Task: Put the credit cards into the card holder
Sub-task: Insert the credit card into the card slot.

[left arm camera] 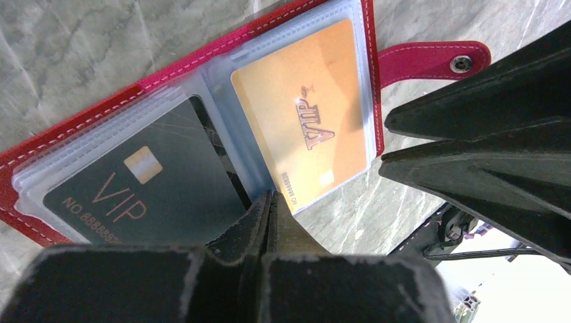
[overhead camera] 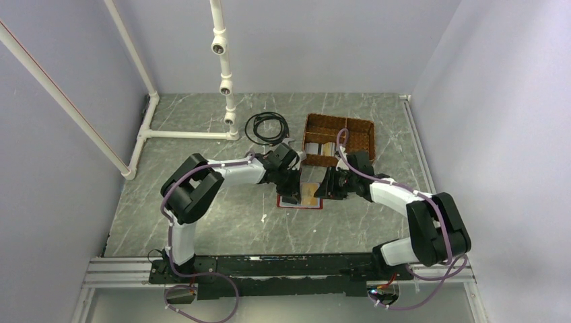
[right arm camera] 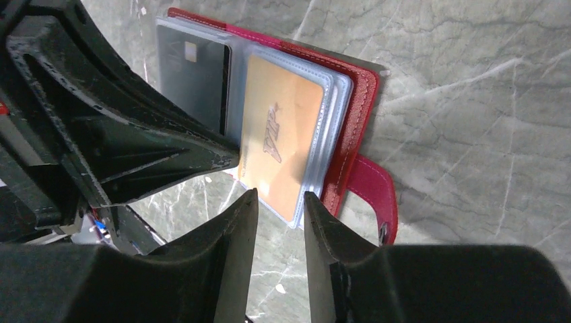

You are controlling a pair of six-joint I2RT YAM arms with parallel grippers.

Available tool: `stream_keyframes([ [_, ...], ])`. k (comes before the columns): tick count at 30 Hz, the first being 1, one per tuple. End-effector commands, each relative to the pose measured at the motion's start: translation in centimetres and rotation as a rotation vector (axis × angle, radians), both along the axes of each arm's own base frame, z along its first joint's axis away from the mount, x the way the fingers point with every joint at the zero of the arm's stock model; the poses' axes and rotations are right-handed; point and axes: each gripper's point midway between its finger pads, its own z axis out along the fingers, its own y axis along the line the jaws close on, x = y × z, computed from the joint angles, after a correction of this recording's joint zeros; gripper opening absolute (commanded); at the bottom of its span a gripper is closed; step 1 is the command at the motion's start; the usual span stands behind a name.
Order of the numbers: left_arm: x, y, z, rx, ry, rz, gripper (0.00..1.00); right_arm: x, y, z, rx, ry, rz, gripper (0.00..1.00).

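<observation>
**Orange card [left arm camera: 303,114] nearly inside the wallet [right arm camera: 360,101]**

Left pincer [left arm camera: 269,202] is closed at the wallet's edge. The right pincer [right arm camera: 279,202] stands open, empty, just before this card, whose end seems to stick out. The wallet lies open in the middle of the bench [overhead camera: 202,229]. Next, probably: push the card fully in.

Card holder [right arm camera: 360,94]: dark red, open flat, sleeves up.
Tan card [left arm camera: 303,114]: in one clear sleeve.
Dark card [left arm camera: 155,175]: neighbouring sleeve.

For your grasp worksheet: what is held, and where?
Right fingers open, holding nothing. Left fingers shut at the card holder's sleeve edge; hold cannot be told.
</observation>
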Motion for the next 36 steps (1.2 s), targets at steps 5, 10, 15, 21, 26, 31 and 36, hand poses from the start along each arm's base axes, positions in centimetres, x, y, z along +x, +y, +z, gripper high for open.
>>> stream_keyframes([
  [5,0.1,0.4,-2.1,0.016,-0.008,0.017,0.00,0.2,0.7,-0.4,0.029,-0.015,0.018,0.34],
  [10,-0.1,0.3,-2.3,0.008,0.003,0.014,0.00,0.0,1.0,-0.8,0.035,-0.005,0.022,0.33],
  [15,-0.3,0.3,-2.5,0.003,0.008,0.014,0.00,-0.2,1.4,-0.6,0.041,-0.003,0.031,0.31],
  [21,-0.3,0.2,-2.5,-0.005,0.008,0.011,0.00,-0.2,1.8,-0.1,0.052,-0.012,0.038,0.27],
  [26,-0.4,0.1,-2.4,-0.012,0.011,0.006,0.00,-0.3,1.9,0.6,0.050,-0.028,0.043,0.24],
  [31,-0.4,-0.5,-0.6,-0.059,0.001,-0.009,0.07,0.0,2.6,2.4,0.060,-0.088,0.065,0.32],
  [36,-0.3,-0.6,3.5,-0.148,-0.019,-0.006,0.32,0.7,3.7,2.8,0.098,-0.094,0.090,0.38],
])
